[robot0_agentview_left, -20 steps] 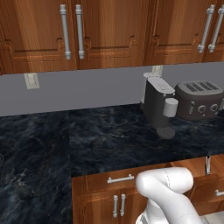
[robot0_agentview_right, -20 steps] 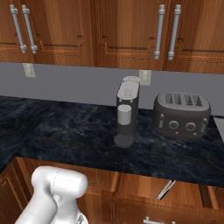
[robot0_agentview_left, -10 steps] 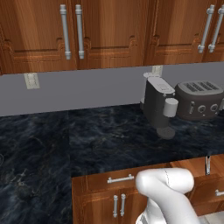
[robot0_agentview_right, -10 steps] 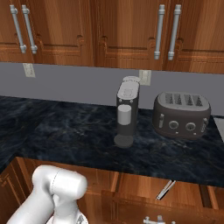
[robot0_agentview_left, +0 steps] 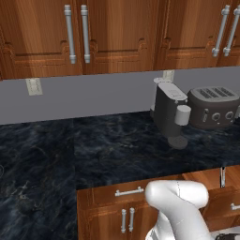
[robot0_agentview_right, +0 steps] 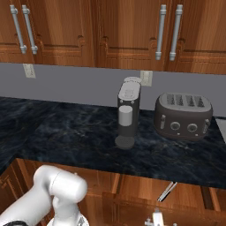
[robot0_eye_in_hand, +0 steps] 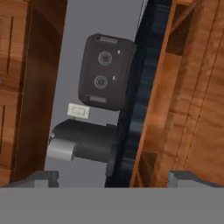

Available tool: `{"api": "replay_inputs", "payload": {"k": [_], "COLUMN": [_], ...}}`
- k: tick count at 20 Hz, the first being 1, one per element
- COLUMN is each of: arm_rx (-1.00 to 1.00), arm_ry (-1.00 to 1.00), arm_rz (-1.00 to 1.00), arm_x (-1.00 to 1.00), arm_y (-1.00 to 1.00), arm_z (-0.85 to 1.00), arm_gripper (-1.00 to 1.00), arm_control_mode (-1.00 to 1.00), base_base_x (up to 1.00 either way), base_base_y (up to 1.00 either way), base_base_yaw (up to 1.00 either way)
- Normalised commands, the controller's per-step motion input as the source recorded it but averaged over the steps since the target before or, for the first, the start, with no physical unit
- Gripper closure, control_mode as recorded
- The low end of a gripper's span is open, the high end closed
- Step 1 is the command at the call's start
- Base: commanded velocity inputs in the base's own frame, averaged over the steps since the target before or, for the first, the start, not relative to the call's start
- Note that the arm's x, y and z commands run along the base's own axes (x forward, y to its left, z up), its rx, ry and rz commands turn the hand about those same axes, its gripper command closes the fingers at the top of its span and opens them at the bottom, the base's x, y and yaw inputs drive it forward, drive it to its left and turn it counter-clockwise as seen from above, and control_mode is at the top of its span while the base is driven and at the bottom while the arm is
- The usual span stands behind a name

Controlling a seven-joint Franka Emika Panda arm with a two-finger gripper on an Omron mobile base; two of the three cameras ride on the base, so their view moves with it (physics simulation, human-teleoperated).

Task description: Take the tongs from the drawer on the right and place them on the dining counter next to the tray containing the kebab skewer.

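Note:
The drawer [robot0_agentview_left: 202,177] on the right stands pulled out below the black stone worktop. Inside it lie the slim dark tongs [robot0_agentview_left: 223,177], towards its right part. From the other side the tongs [robot0_agentview_right: 167,191] rest slanted on the bottom of the drawer [robot0_agentview_right: 137,187]. My gripper [robot0_eye_in_hand: 116,179] is open with nothing between its fingertips [robot0_eye_in_hand: 43,177]; it sits low in front of the drawer's wooden side [robot0_eye_in_hand: 188,87], rolled sideways. The dining counter, the tray and the kebab skewer are out of view.
A dark coffee machine [robot0_agentview_left: 169,112] and a grey toaster [robot0_agentview_left: 213,107] stand at the back of the worktop [robot0_agentview_left: 93,154]. Both also appear in the hand view, toaster [robot0_eye_in_hand: 107,72] above coffee machine [robot0_eye_in_hand: 83,142]. Wall cabinets [robot0_agentview_right: 128,31] hang above. A shut drawer [robot0_agentview_left: 129,191] lies to the left.

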Motion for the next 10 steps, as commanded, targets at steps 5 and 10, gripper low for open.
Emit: {"api": "replay_inputs", "payload": {"k": [5,10], "arm_rx": [-0.07,-0.06], "arm_ry": [0.19,0.22], "arm_rz": [0.0,0.0], "arm_x": [0.0,0.01], "arm_y": [0.2,0.21], "arm_z": [0.4,0.26], "arm_gripper": [-1.0,-1.0], "arm_control_mode": [-1.0,-1.0], "base_base_x": [0.0,0.0], "base_base_y": [0.0,0.0], "base_base_yaw": [0.0,0.0]}}
